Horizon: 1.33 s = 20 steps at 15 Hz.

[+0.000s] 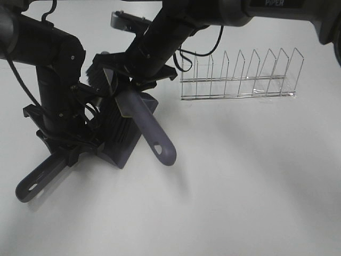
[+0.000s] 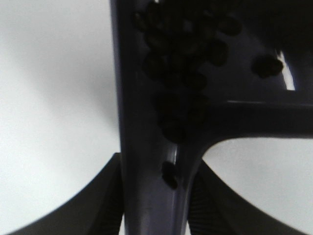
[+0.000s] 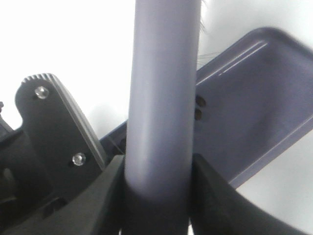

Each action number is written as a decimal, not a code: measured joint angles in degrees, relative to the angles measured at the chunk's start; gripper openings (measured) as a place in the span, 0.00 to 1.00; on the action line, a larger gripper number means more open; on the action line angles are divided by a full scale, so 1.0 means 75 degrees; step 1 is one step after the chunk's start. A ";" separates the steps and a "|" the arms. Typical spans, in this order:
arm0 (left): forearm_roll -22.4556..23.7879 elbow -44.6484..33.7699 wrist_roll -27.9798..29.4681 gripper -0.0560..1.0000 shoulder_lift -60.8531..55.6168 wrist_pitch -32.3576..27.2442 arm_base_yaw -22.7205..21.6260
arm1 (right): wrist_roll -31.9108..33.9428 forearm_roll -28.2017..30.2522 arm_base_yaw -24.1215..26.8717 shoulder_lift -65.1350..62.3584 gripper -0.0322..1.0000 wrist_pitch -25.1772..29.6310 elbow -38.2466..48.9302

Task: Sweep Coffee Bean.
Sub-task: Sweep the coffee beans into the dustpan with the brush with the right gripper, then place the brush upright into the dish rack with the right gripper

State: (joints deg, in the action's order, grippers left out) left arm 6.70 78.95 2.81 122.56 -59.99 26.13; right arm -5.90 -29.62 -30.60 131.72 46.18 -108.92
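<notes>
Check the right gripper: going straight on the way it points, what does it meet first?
Probably the dustpan: the right gripper, shut on the brush handle, points toward its tray. Depth is unclear from the wrist view.

A silvery wire rack (image 1: 240,74) stands on the white table (image 1: 240,192), toward the far right side. Its row of thin upright loops leans slightly and runs side by side across the table. A soft shadow lies just beneath it.
</notes>
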 joint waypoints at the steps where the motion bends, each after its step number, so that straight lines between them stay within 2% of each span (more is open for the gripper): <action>1: -0.0023 0.0000 -0.0008 0.37 0.0000 0.0015 0.0000 | -0.0015 0.0038 0.0046 -0.0107 0.33 0.0015 -0.0031; 4: -0.0076 0.0000 0.0000 0.37 0.0000 0.0046 0.0000 | -0.0092 0.0604 0.0206 -0.0665 0.33 0.0451 -0.0031; 7: -0.0313 0.0000 0.0008 0.37 -0.0229 0.0046 -0.0160 | -0.0084 0.1803 0.0267 -0.1421 0.33 0.1215 -0.0031; 8: -0.0328 0.0000 0.0061 0.37 -0.0290 0.0038 -0.0214 | -0.0061 0.1963 0.0275 -0.1536 0.33 0.1337 -0.0031; 13: -0.0542 0.0000 0.0634 0.37 -0.0306 -0.0115 -0.0275 | 0.0688 0.3774 0.0275 -0.2552 0.33 0.3063 -0.0031; 18: -0.0672 0.0000 0.1291 0.37 -0.0306 -0.0115 -0.0275 | 0.0787 0.4561 0.0275 -0.3247 0.33 0.3209 0.0084; 20: -0.0756 0.0000 0.1490 0.37 -0.0306 -0.0199 -0.0275 | 0.0848 0.4599 0.0275 -0.3797 0.33 0.3201 0.0726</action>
State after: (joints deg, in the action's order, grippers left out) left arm 1.03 78.95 13.98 120.26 -61.48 24.06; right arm 0.46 4.87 -28.53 103.25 70.19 -103.48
